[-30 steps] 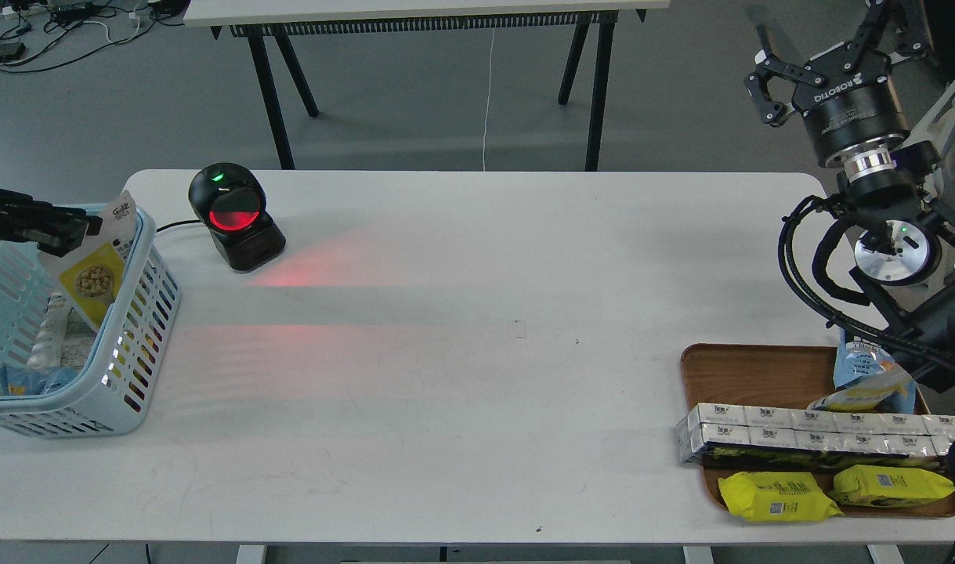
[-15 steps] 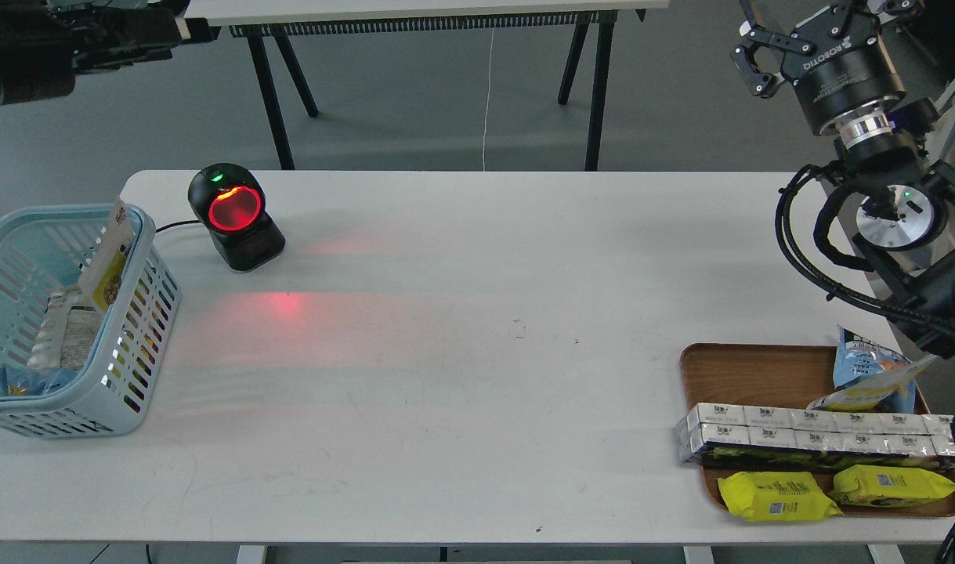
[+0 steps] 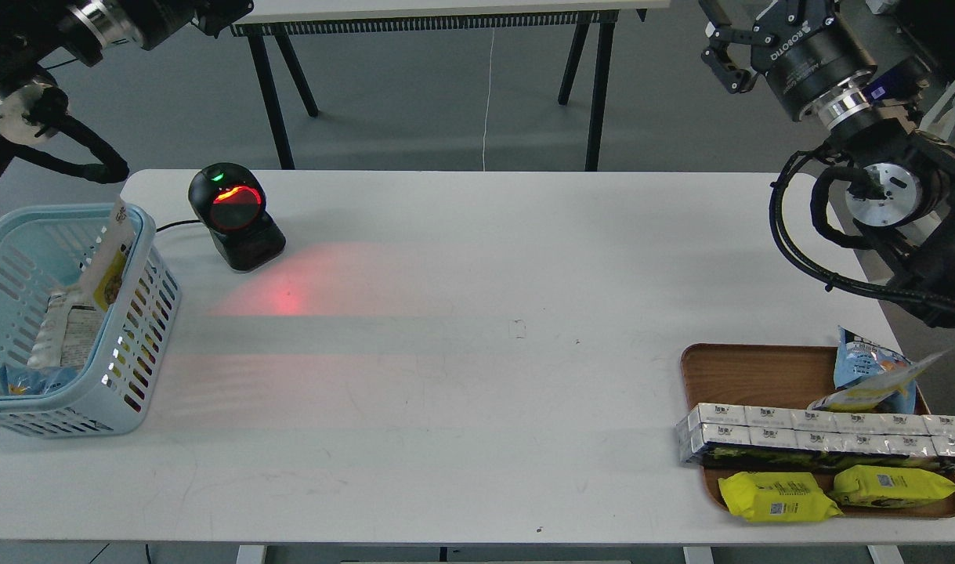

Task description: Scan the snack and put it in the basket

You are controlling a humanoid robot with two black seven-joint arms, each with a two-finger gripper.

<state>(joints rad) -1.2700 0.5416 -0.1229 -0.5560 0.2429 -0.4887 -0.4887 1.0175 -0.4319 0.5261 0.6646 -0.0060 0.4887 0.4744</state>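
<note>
The snack, a yellow and white-grey pouch, stands inside the light blue basket at the table's left end and leans against its right wall. No gripper touches it. My left gripper is high at the top left, well above and behind the basket; it is dark and cut by the frame edge, so its fingers cannot be told apart. My right gripper is raised at the top right, off the table, with one finger linkage splayed outward and nothing in it.
A black barcode scanner with a red glowing window stands right of the basket. A brown tray at the front right holds a row of white boxes, two yellow pillow packs and a blue-and-yellow bag. Other packets lie in the basket.
My left gripper let go of the pouch at the basket and rose up and back to the top left. The pouch now leans in the basket. My right arm moved up.
</note>
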